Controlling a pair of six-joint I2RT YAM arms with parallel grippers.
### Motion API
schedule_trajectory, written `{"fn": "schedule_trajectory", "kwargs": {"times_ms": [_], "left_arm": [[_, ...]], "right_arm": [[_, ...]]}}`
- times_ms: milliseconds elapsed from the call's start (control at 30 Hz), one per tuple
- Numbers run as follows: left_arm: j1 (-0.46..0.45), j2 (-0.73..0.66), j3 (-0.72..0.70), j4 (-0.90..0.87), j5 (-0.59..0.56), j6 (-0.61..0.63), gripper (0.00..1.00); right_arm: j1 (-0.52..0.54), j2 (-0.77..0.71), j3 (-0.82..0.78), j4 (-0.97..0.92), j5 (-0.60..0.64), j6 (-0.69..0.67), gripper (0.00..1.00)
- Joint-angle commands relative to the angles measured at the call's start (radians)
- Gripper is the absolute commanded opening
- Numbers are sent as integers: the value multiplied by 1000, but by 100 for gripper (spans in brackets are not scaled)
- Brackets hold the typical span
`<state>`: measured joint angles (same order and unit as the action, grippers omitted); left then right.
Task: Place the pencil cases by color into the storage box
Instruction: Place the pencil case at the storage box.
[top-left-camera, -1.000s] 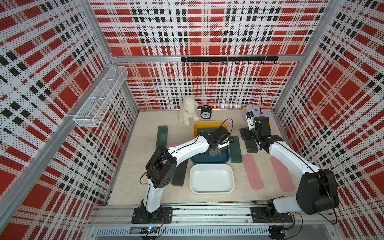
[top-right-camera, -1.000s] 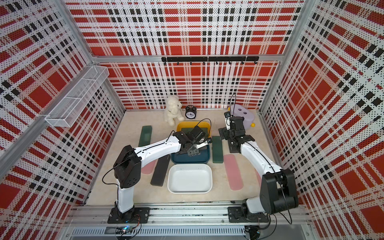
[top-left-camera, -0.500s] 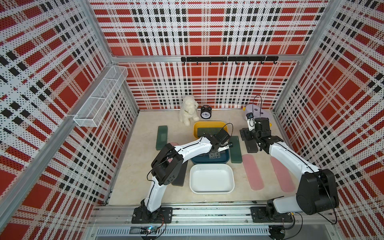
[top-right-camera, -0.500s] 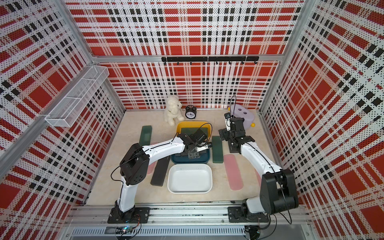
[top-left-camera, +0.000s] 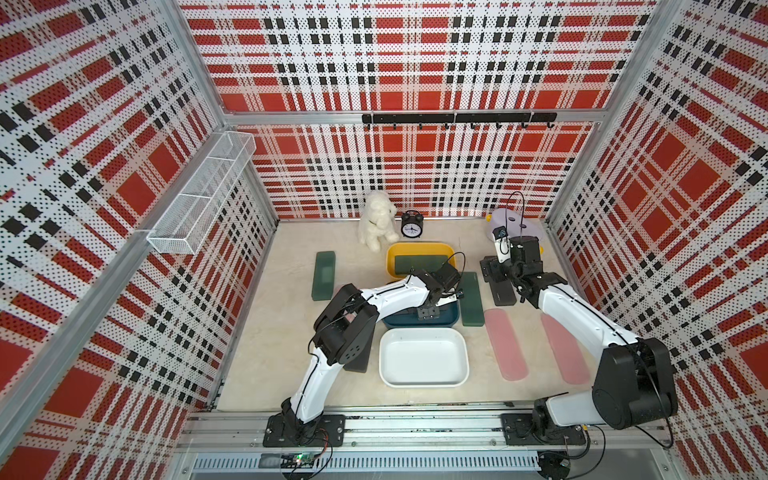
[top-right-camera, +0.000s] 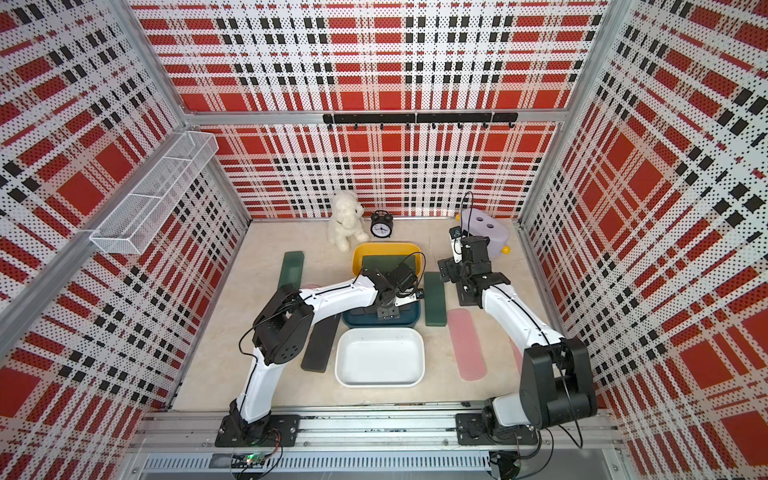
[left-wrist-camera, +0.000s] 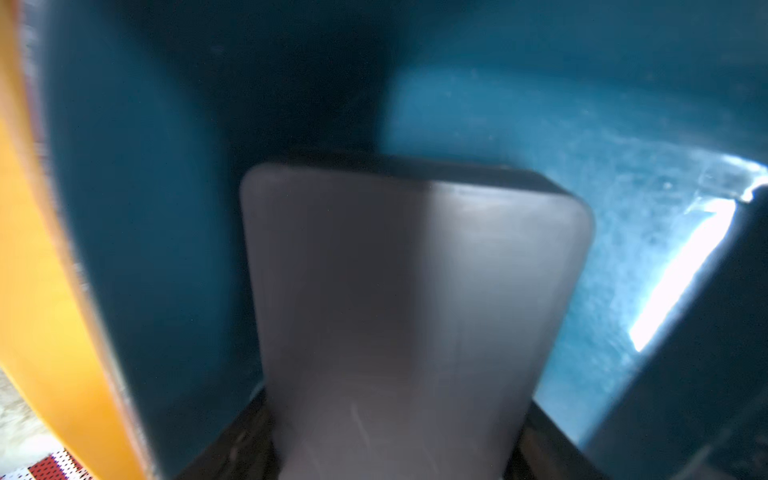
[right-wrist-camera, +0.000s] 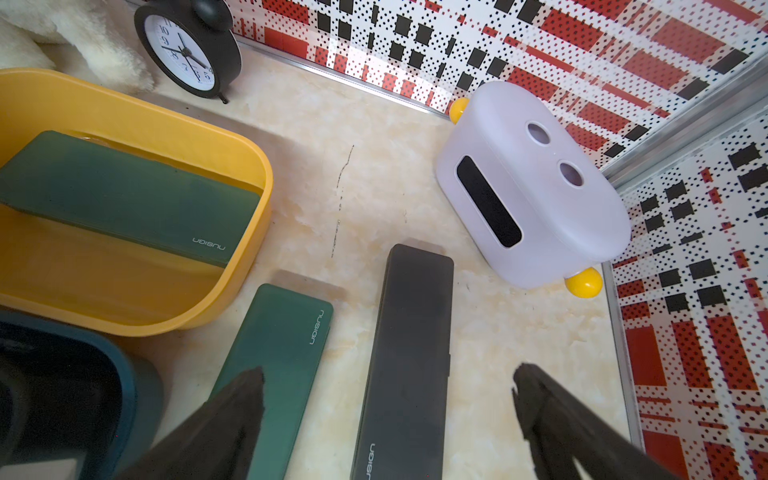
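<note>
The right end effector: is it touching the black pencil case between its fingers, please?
Apart. The right wrist view shows the right end effector open, fingers either side of the black pencil case, table visible in both gaps.

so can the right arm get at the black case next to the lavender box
Probably yes. The right gripper stands open over that black case, a finger to either side; nothing lies on it, and the green case and lavender box sit apart.
</note>
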<state>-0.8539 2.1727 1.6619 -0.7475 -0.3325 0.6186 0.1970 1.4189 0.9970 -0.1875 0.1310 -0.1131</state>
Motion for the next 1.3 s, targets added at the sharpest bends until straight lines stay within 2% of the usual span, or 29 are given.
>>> {"fn": "schedule_trajectory", "kwargs": {"times_ms": [0,500,733,767,933,967,1000,1233,1267], "left_arm": [[3,26,28,12,-26,0,7],[-7,47,21,17,-48,-10,20],[-5,35,20,20,-37,-23,33],[-7,34,20,20,-36,-26,39],[-7,30,16,20,-31,-29,41],[-6,30,15,20,-31,-29,65],[-7,32,13,20,-31,-29,81],[-8,30,14,20,-43,-29,83],[-10,28,15,21,-43,-29,88]], "right_arm": [[-11,-11,-10,26,-11,7,100],[-18,-1,-8,29,-18,4,100],[-19,-6,-2,25,-21,3,100],[-19,-7,-2,25,-21,1,100],[-21,-9,3,20,-21,1,100],[-21,-9,5,19,-22,1,100],[-21,-9,6,19,-23,0,100],[-21,-12,9,16,-26,1,100],[-20,-12,10,16,-26,0,100]]}}
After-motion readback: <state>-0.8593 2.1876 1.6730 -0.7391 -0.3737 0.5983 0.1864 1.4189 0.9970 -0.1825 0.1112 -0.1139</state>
